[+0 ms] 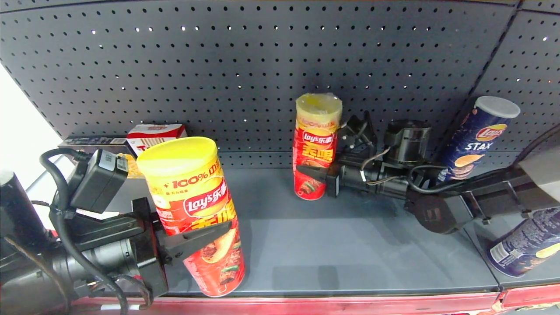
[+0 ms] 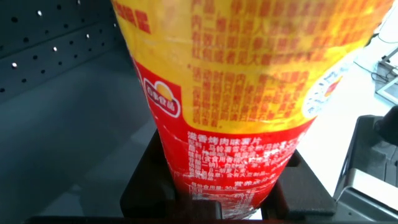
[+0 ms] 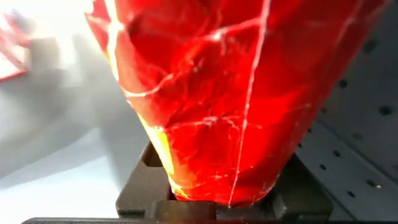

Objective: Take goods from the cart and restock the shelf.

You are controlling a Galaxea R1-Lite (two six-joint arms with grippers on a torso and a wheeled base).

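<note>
My left gripper is shut on a red and yellow chip can at the front left of the grey shelf. The can leans slightly, and its base is close to the shelf's front edge. The left wrist view shows this can between the fingers of the left gripper. My right gripper is shut on a second red and yellow can, which stands upright at the middle back near the pegboard. In the right wrist view that can rises from the right gripper.
A blue chip can leans against the pegboard at the back right. Another blue can lies at the right edge. A red and white box sits at the back left. Open shelf floor lies between the two arms.
</note>
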